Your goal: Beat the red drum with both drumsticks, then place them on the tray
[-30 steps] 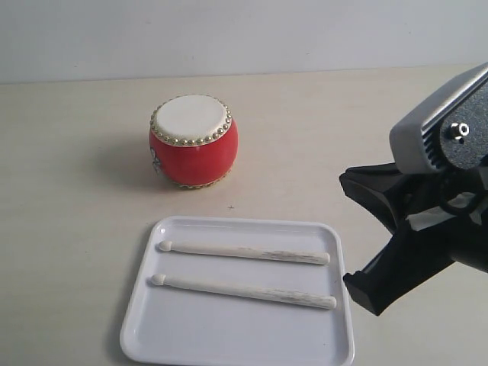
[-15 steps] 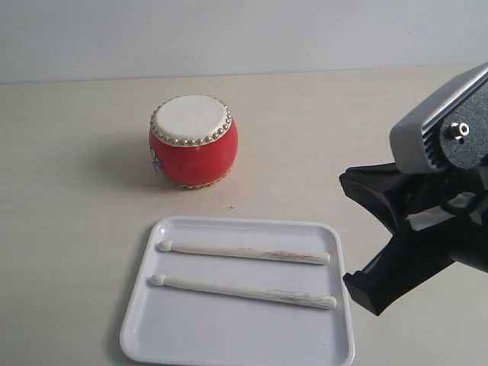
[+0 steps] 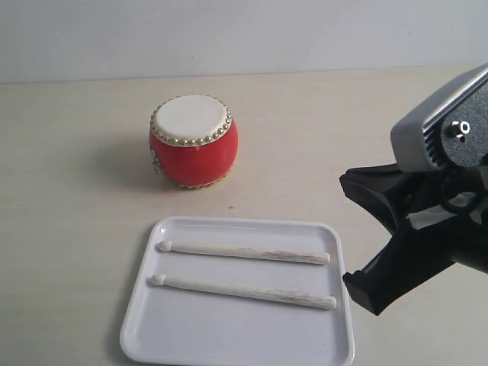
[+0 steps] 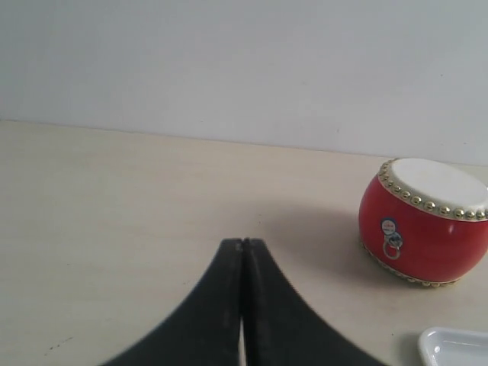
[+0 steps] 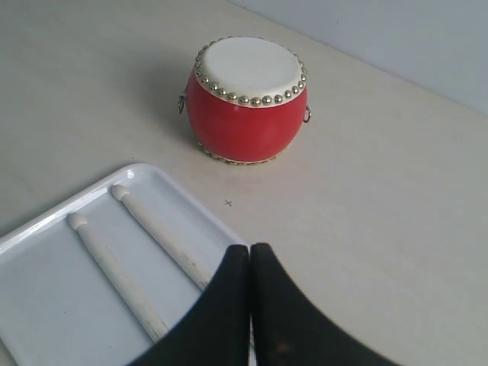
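Observation:
The red drum (image 3: 193,141) stands upright on the table beyond the white tray (image 3: 229,339). Both drumsticks (image 3: 244,252) (image 3: 244,290) lie side by side in the tray, tips to the left. My right gripper (image 5: 250,248) is shut and empty, hovering over the tray's corner (image 5: 46,305) near the sticks' butt ends (image 5: 156,232), with the drum (image 5: 245,103) ahead. Its arm (image 3: 435,213) fills the right edge of the exterior view. My left gripper (image 4: 242,242) is shut and empty above bare table, with the drum (image 4: 423,229) off to one side. It does not show in the exterior view.
The table (image 3: 76,191) is pale beige, backed by a plain light wall (image 3: 229,30). A corner of the tray (image 4: 454,347) shows in the left wrist view. A tiny dark mark (image 3: 230,207) sits between drum and tray.

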Robot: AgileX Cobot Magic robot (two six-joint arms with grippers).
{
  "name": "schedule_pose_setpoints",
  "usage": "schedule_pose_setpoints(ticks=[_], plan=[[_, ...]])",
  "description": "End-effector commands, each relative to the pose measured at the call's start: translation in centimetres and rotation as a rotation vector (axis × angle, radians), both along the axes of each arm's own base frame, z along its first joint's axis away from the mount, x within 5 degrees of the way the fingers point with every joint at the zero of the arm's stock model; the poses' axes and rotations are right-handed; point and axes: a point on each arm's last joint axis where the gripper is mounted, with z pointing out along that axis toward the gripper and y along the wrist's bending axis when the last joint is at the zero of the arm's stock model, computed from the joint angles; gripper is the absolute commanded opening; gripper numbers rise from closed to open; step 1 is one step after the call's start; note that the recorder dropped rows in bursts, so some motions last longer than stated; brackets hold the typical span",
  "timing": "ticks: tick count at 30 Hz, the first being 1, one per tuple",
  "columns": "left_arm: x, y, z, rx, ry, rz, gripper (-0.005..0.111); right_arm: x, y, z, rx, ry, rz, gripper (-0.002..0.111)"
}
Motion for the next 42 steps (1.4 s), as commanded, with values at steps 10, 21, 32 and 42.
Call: schedule_pose_setpoints(ticks=[10, 21, 32, 42], plan=[[0.0, 0.0, 0.1, -0.007, -0.015, 0.001, 0.000, -0.2, -0.6, 0.7, -0.034, -0.069, 0.033, 0.000], [0.0, 0.0, 0.1, -0.005, -0.015, 0.001, 0.000, -2.1, -8.7, 3.9, 0.324, -0.045, -0.306, 0.000], [0.0, 0.0, 0.1, -0.005, -0.015, 0.001, 0.000, -4.6, -13.6, -0.4, 0.573, -0.198, -0.665, 0.000], [0.0, 0.0, 0.1, -0.005, -0.015, 0.001, 0.000, -4.7, -13.3, -4.1, 0.637, -0.322, -0.709, 0.000]])
